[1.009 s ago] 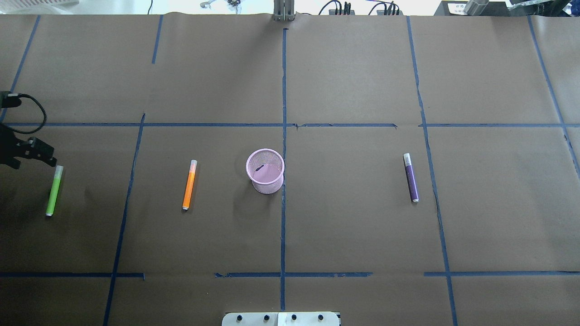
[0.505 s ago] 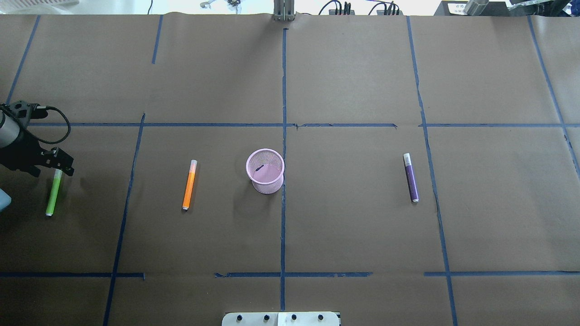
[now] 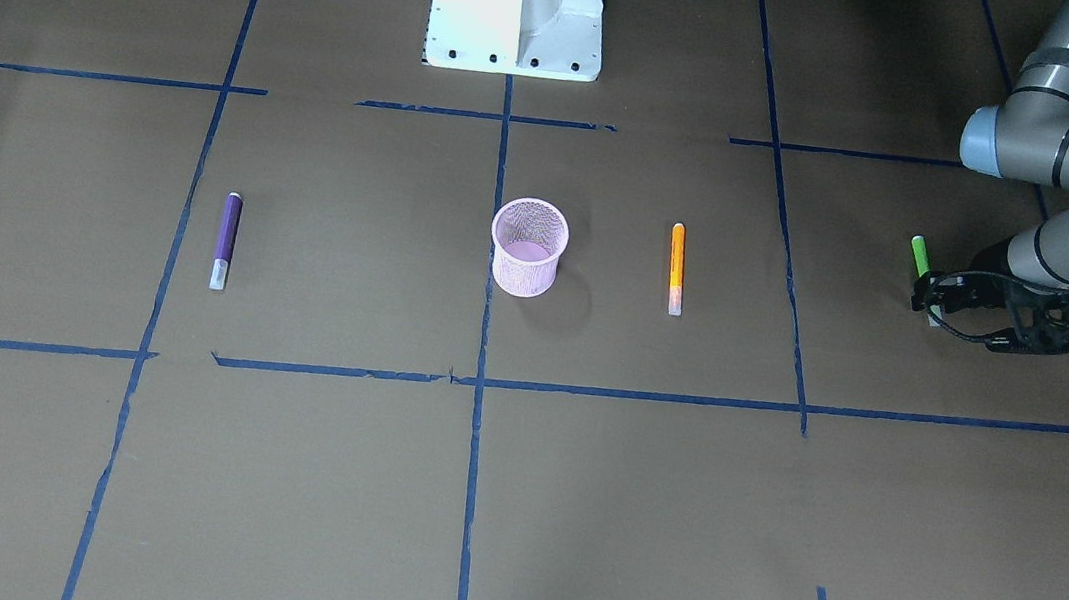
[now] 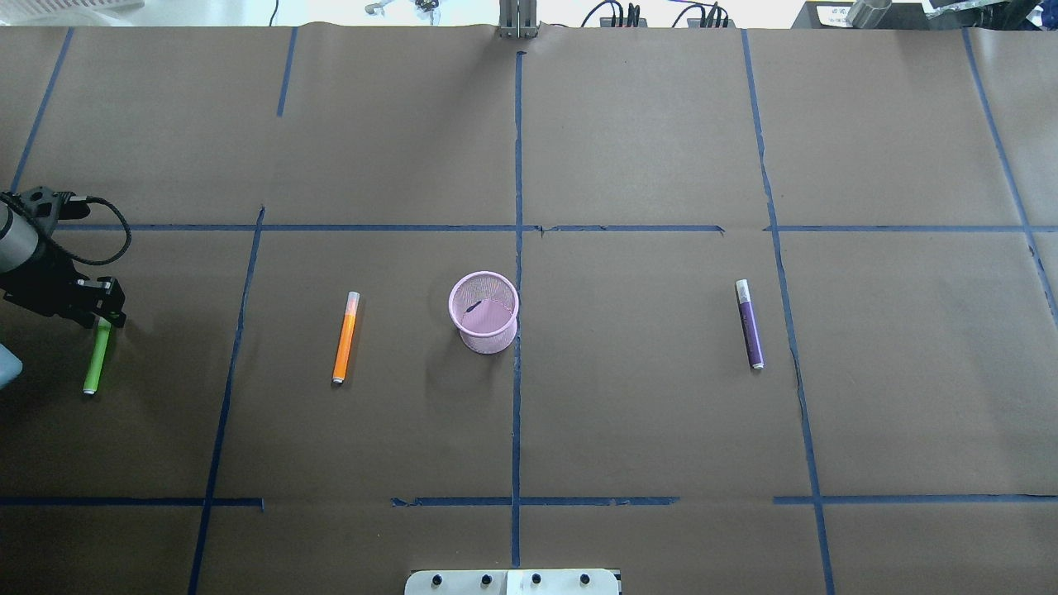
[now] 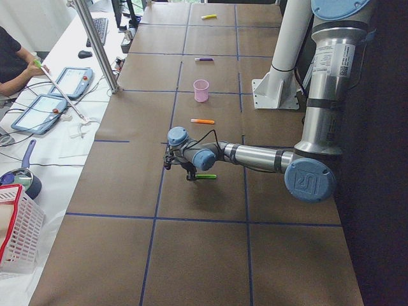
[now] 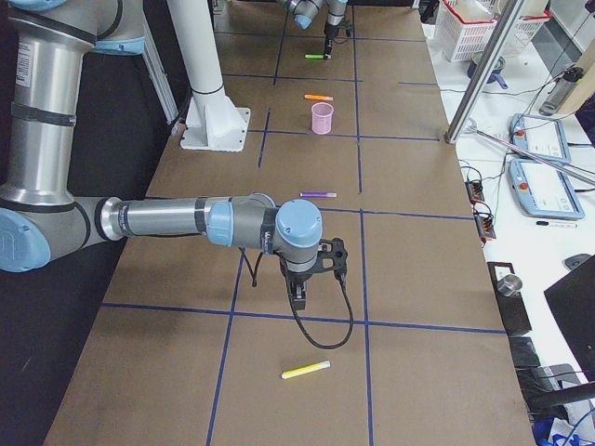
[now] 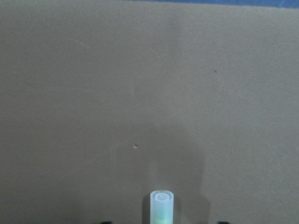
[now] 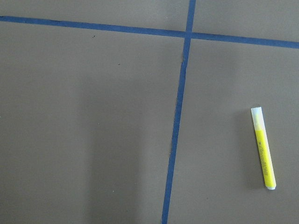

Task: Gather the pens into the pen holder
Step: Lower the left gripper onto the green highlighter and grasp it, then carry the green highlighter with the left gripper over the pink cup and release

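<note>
The pink mesh pen holder (image 4: 484, 312) stands upright mid-table, also in the front view (image 3: 527, 247). An orange pen (image 4: 345, 336) lies to its left and a purple pen (image 4: 750, 324) to its right. A green pen (image 4: 97, 359) lies at the far left. My left gripper (image 4: 105, 315) is low over that pen's pale far end, open, jaws on either side of it; the left wrist view shows the pale end (image 7: 161, 205). A yellow pen (image 8: 264, 148) lies on the table near my right gripper (image 6: 297, 295); that gripper is open.
The white robot base (image 3: 518, 6) stands at the near table edge. A metal post (image 4: 518, 21) rises at the far edge. Beyond the far edge lie tablets and a seated operator (image 5: 13, 60), and a red and white basket (image 5: 16, 229).
My left gripper came in from the left edge towards the right and settled over the green pen's pale end, which it now covers. The pens and the holder have not moved.
</note>
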`<state>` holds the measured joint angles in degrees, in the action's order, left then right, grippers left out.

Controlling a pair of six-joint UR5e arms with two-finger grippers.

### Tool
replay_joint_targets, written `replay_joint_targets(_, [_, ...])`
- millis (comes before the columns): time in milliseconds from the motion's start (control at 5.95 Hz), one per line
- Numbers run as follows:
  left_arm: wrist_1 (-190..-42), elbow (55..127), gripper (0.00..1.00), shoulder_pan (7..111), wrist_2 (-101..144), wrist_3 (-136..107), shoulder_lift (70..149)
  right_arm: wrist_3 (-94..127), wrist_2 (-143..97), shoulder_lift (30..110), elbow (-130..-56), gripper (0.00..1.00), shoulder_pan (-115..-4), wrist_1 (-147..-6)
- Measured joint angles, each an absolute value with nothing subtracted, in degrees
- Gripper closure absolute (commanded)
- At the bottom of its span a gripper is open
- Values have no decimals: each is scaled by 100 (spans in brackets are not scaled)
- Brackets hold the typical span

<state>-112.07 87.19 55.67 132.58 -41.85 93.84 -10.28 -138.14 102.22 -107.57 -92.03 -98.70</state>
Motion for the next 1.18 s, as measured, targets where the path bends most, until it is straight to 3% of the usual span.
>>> replay_joint_targets(505, [-11195, 9084, 100, 5572, 13317, -4213, 9465, -1020, -13822, 10222, -10783, 0, -9202, -9863])
replay_joint_targets(1177, [-11158, 10366, 98, 5030, 13006, -4248, 11142, -1031, -13845, 10207, -10819, 0, -9202, -9818])
